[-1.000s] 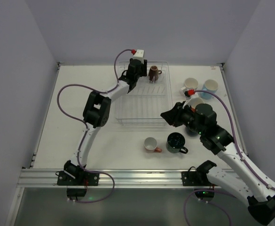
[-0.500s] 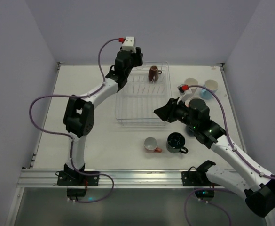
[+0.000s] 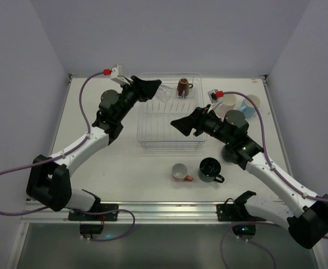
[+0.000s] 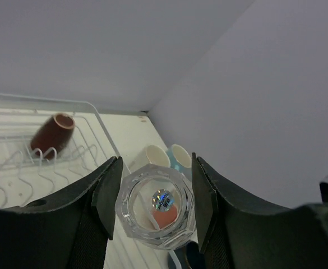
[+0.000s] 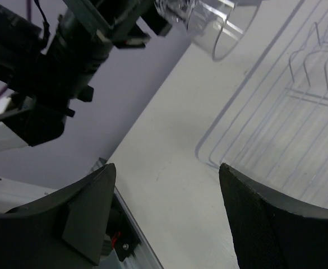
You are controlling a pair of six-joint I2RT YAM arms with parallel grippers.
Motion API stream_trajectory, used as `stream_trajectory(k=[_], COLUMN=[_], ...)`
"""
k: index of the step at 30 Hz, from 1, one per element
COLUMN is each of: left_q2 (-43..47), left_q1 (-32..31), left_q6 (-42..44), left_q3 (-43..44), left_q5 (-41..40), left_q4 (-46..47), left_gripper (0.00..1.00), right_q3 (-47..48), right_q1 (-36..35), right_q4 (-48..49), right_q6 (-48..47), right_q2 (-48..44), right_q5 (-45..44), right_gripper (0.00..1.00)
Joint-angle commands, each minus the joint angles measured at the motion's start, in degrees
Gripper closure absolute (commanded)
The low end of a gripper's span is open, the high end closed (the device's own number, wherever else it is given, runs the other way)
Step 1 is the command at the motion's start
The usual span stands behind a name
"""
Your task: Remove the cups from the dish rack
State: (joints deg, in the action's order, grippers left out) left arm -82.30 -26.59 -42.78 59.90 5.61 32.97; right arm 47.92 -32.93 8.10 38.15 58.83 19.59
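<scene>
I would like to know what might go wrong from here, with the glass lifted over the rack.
1. The glass is smooth and gripped only by its sides in the left claw, above the rack; it may slip and drop onto the wires.
2. The right claw hangs open over the rack, pointing toward the left one; the arms might collide if either advances.
3. A sweeping arm could knock the brown mug in the rack.

Left jaws clamped, right jaws wide.
</scene>
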Motion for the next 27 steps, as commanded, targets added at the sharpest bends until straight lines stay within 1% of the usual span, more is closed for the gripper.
stream_trajectory(k=[1,2,5,8,16,20,23,25,26,27], left_q2=[3.8,5.2,7.3,8.6,7.9,7.1,6.5,6.8,7.2,7.2], left_q1=[0.6,0.6,0.2,-1.0,-2.7,-3.8,-4.2,-4.3,-4.3,-4.3], left_q6=[-13.9,-16.2,-18.7,-19.8,-23.8,-24.3,-25.0,-24.9,-24.6,-24.6], left_q3=[-6.4,-8.5,-11.3,-13.0,-16.7,-17.6,-18.8,-19.7,-20.1,-20.3], left_q5=[8.5,9.2,11.0,11.5,12.4,11.9,11.4,11.0,10.6,10.4], left_q4=[9.6,11.8,14.7,16.8,24.6,26.8,29.0,29.8,29.9,29.8], left_gripper=[0.95,0.95,0.96,0.96,0.97,0.97,0.97,0.95,0.91,0.91], right_q3=[1.7,1.0,0.2,0.8,2.1,3.3,5.2,6.8,6.5,6.5], right_q1=[0.2,0.2,0.2,0.1,0.0,-0.4,-0.8,-0.9,-1.2,-1.3], right_q4=[7.8,8.5,10.2,10.2,11.0,13.1,15.6,17.0,19.7,21.2], right_q6=[2.4,3.0,3.9,4.6,6.5,7.1,7.2,7.7,8.9,8.9], right_q2=[-1.2,-1.7,-2.1,-1.6,0.7,2.6,5.8,8.2,9.1,9.1], right_q5=[1.5,1.6,2.2,2.9,4.0,5.1,5.3,6.1,6.2,6.2], right_gripper=[0.23,0.23,0.23,0.23,0.25,0.34,0.41,0.46,0.54,0.59])
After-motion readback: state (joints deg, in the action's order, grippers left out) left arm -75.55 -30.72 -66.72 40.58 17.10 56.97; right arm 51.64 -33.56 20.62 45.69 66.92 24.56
